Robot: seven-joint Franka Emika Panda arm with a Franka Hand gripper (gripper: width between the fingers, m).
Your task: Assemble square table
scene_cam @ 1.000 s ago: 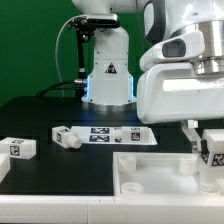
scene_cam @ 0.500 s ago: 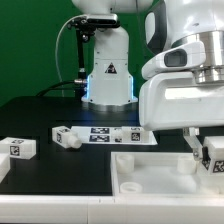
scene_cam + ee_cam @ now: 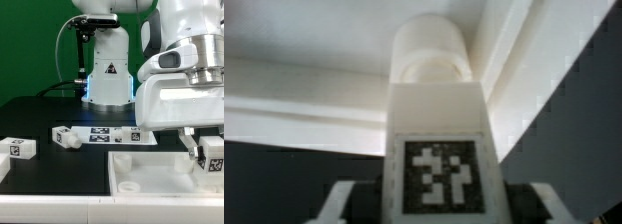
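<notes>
The white square tabletop lies at the front of the exterior view, rim up, with corner sockets. My gripper is at the exterior view's right, over the tabletop's right side, shut on a white tagged leg. In the wrist view the held leg runs away from the camera between my fingertips, its rounded end close to the tabletop's rim. Two more legs lie on the black table: one near the marker board and one at the left.
The marker board lies flat behind the tabletop. The robot base stands at the back centre, with a cable looping at its left. Another white piece shows at the left edge.
My gripper with the leg has shifted slightly to the exterior view's left and a little downward over the tabletop's right side. The tabletop has slid slightly left; the other parts have not moved.
</notes>
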